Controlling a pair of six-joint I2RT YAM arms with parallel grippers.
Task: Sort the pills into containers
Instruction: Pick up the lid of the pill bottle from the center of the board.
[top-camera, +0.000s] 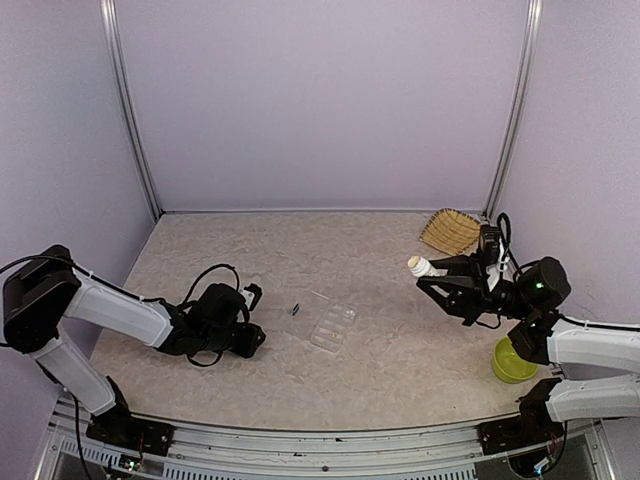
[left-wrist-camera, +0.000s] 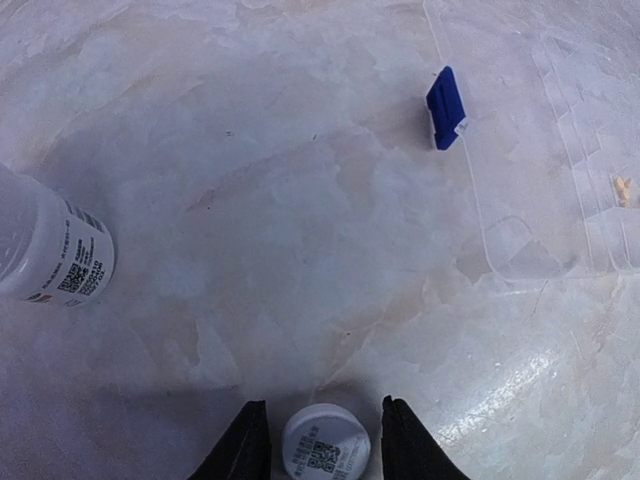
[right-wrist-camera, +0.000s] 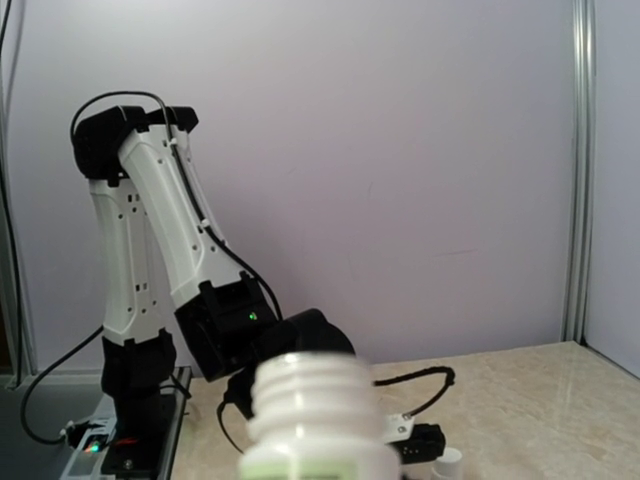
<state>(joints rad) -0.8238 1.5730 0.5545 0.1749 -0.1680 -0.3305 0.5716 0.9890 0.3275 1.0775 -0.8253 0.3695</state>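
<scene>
Pale marbled tabletop (top-camera: 400, 375), lilac walls (top-camera: 320, 100) behind (clear container (top-camera: 333, 325) near centre)

Bottom centre: white cap (left-wrist-camera: 325, 452) between fingers of left gripper (left-wrist-camera: 323, 404). Left edge: labelled bottle (left-wrist-camera: 52, 250). Upper right: blue piece (left-wrist-camera: 446, 108) beside clear container (left-wrist-camera: 598, 150).

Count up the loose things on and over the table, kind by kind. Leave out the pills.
White bottles: 2
Round white piece: 1
Clear box: 1
Blue piece: 1
Basket: 1
Green bowl: 1
Total: 7
</scene>
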